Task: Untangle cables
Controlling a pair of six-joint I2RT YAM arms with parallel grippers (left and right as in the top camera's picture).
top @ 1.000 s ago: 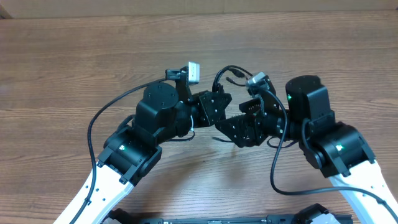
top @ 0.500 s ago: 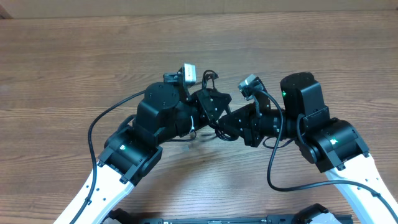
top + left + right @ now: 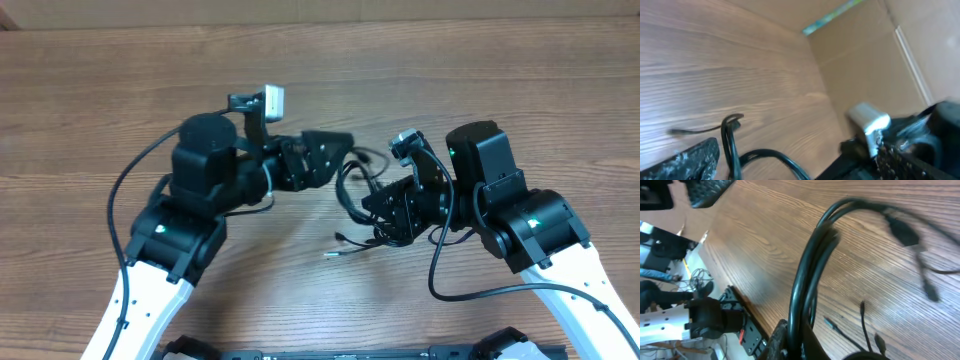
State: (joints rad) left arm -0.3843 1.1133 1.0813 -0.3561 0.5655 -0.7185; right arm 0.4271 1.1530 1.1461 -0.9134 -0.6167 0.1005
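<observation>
Cables (image 3: 352,185) are hanging as a looped bunch between your two arms, well above the middle of the table (image 3: 520,80), with loose plug ends (image 3: 338,250) dangling in the air; your right fingers (image 3: 388,208) are clamping shut on several strands together; your left fingers (image 3: 328,150) are standing wide apart and holding nothing, just beside the top loop; by the look of it you are sitting in a re-grip step of the pulling-apart; next you are needing the left to close on one single strand, not the bundle, and draw it leftward, away from the right's hold.
</observation>
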